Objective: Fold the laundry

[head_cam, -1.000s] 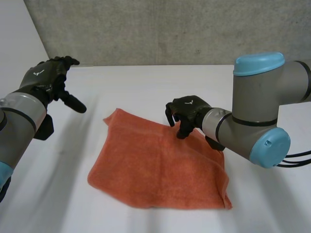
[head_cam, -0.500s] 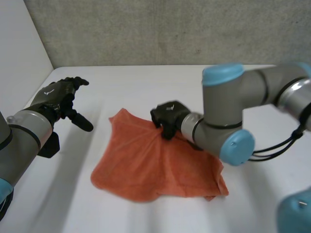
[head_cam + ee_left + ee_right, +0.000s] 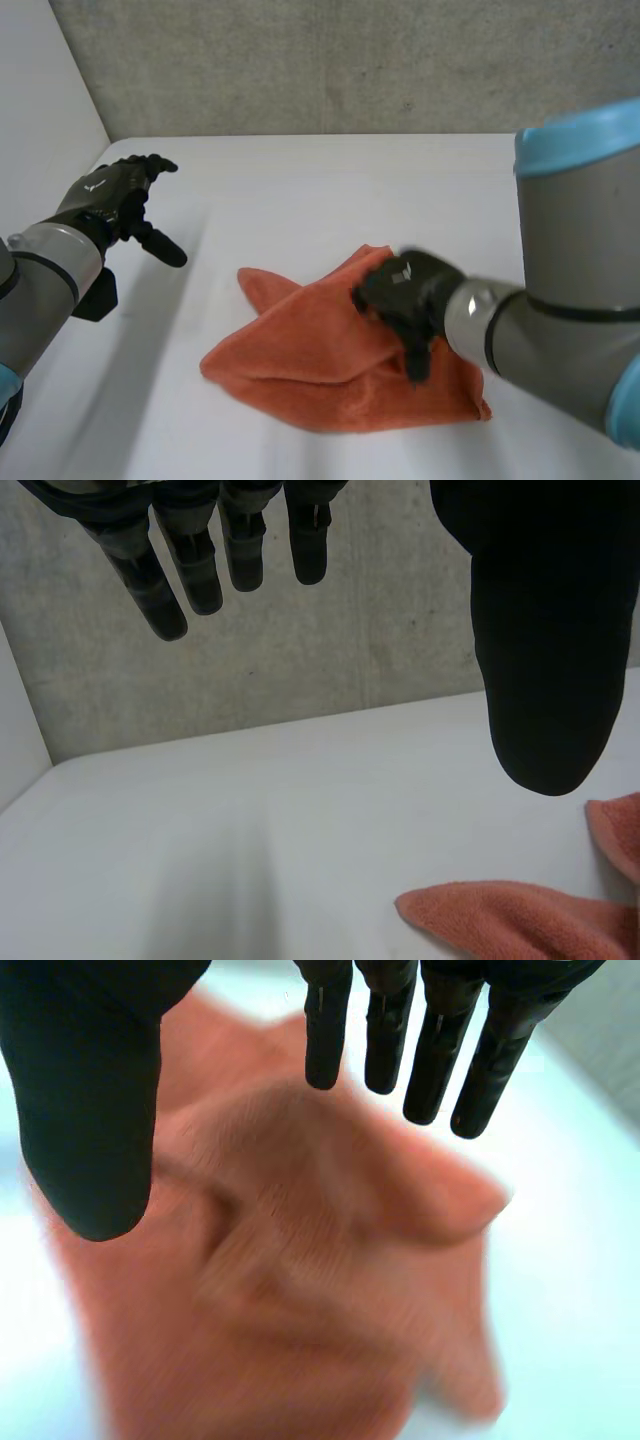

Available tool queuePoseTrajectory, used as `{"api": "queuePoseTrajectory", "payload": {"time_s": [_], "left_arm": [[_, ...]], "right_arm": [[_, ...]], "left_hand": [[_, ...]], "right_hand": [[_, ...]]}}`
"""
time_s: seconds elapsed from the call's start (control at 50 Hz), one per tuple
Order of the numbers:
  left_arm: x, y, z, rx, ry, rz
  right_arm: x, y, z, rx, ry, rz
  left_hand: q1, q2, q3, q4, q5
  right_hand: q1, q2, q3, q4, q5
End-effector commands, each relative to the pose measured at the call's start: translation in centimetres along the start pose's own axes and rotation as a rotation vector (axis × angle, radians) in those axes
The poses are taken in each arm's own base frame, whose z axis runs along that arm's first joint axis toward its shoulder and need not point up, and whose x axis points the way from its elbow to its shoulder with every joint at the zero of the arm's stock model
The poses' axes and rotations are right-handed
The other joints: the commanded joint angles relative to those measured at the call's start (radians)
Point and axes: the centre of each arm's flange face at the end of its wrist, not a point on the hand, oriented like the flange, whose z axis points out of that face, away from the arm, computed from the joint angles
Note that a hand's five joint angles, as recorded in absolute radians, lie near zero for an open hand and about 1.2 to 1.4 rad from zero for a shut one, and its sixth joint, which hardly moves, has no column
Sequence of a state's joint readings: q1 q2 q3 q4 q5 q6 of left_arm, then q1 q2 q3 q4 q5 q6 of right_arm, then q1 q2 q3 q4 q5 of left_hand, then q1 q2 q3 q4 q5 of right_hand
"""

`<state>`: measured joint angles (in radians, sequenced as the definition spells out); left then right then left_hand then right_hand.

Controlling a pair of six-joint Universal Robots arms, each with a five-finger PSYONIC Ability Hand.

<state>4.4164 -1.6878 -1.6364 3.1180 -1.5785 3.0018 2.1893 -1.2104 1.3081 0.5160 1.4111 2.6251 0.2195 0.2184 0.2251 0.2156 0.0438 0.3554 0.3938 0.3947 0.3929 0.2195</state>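
Note:
An orange towel point(image 3: 310, 355) lies crumpled on the white table point(image 3: 300, 180), its far edge folded over toward the near side into a loose heap. My right hand point(image 3: 405, 295) hovers over the towel's right part, fingers point(image 3: 435, 1050) and thumb straight and spread, with the towel point(image 3: 300, 1280) below the palm and nothing pinched. My left hand point(image 3: 115, 195) floats above the table well left of the towel, open, thumb point(image 3: 540, 630) stretched out. Beyond its thumb, the left wrist view catches a corner of the towel point(image 3: 520, 920).
A grey concrete wall point(image 3: 350, 60) runs along the table's far edge. A white side wall point(image 3: 40, 100) stands at the left. Bare tabletop point(image 3: 520, 190) surrounds the towel.
My right hand pulled the towel's far edge toward the near right, bunching it over itself, then opened and let go. The left hand barely moved.

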Motion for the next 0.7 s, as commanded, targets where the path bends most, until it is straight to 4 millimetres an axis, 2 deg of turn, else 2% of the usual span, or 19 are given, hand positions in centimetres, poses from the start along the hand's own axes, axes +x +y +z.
{"api": "queuePoseTrajectory", "payload": {"time_s": [0.02, 0.1, 0.18, 0.24, 0.26, 0.28, 0.38, 0.42, 0.52, 0.56, 0.58, 0.64, 0.66, 0.68, 0.7], "left_arm": [[-0.1, 1.5, -0.3, -0.092, -0.01, 0.005], [-0.2, 3.5, -0.5, -0.207, -0.018, 0.013], [-0.3, 6.0, -0.5, -0.321, -0.013, 0.012], [-0.3, 6.8, -0.5, -0.353, -0.004, 0.01], [-0.3, 8.0, -0.4, -0.398, 0.01, 0.004], [-0.2, 8.3, -0.4, -0.411, 0.017, 0.001], [0.0, 9.9, -0.1, -0.463, 0.042, -0.003], [0.3, 10.9, 0.0, -0.495, 0.057, -0.001], [0.9, 12.4, 0.2, -0.541, 0.081, 0.011], [1.0, 12.7, 0.4, -0.546, 0.081, 0.013], [1.1, 12.7, 0.7, -0.543, 0.086, 0.013], [1.2, 12.4, 1.6, -0.525, 0.087, 0.014], [1.4, 11.6, 2.3, -0.491, 0.096, 0.017], [1.6, 11.0, 2.7, -0.468, 0.099, 0.017], [1.7, 10.3, 3.1, -0.44, 0.104, 0.018]], "right_arm": [[3.1, -5.2, 2.4, 0.253, 0.116, 0.003], [3.5, -5.3, 4.7, 0.254, 0.106, -0.025], [3.0, -4.2, 7.2, 0.214, 0.073, -0.08], [2.5, -3.4, 9.2, 0.196, 0.051, -0.142], [2.4, -3.2, 9.6, 0.19, 0.046, -0.157], [2.1, -2.7, 10.5, 0.175, 0.031, -0.179], [1.8, -1.2, 12.4, 0.134, -0.023, -0.196], [1.5, -0.1, 13.9, 0.105, -0.059, -0.186], [1.2, 1.0, 15.0, 0.075, -0.1, -0.173], [1.2, 1.0, 15.2, 0.08, -0.102, -0.172], [1.4, 0.9, 15.3, 0.089, -0.097, -0.168], [1.9, 0.4, 15.3, 0.108, -0.081, -0.168], [2.1, 0.3, 15.4, 0.114, -0.073, -0.169], [2.7, -0.3, 15.4, 0.136, -0.044, -0.175], [2.7, -0.3, 15.4, 0.136, -0.044, -0.175]], "left_hand": [[0.035, 0.036, 0.03, 0.039, 0.036], [0.035, 0.036, 0.03, 0.039, 0.036], [0.067, 0.068, 0.062, 0.071, 0.068], [0.07, 0.071, 0.065, 0.074, 0.072], [0.073, 0.074, 0.068, 0.077, 0.074], [0.073, 0.074, 0.068, 0.077, 0.074], [0.135, 0.136, 0.129, 0.139, 0.136], [0.17, 0.171, 0.164, 0.174, 0.171], [0.281, 0.283, 0.276, 0.285, 0.283], [0.401, 0.402, 0.396, 0.405, 0.403], [0.652, 0.653, 0.646, 0.656, 0.653], [1.029, 1.03, 1.024, 1.033, 1.03], [1.175, 1.176, 1.17, 1.179, 1.176], [1.177, 1.178, 1.171, 1.181, 1.178], [1.177, 1.178, 1.171, 1.181, 1.178]], "right_hand": [[0.041, 0.002, 0.001, 0.003, 0.002], [0.041, 0.002, 0.001, 0.003, 0.002], [0.038, -0.001, -0.001, 0.0, -0.001], [0.041, 0.002, 0.001, 0.003, 0.002], [0.041, 0.002, 0.001, 0.003, 0.002], [0.044, 0.005, 0.004, 0.006, 0.005], [0.044, 0.005, 0.004, 0.006, 0.005], [0.044, 0.005, 0.004, 0.006, 0.005], [0.099, 0.061, 0.06, 0.062, 0.061], [0.225, 0.187, 0.186, 0.188, 0.186], [0.397, 0.359, 0.358, 0.36, 0.359], [0.732, 0.694, 0.693, 0.695, 0.694], [0.891, 0.852, 0.851, 0.853, 0.852], [1.039, 1.001, 1.0, 1.002, 1.001], [1.041, 1.002, 1.002, 1.003, 1.002]]}}
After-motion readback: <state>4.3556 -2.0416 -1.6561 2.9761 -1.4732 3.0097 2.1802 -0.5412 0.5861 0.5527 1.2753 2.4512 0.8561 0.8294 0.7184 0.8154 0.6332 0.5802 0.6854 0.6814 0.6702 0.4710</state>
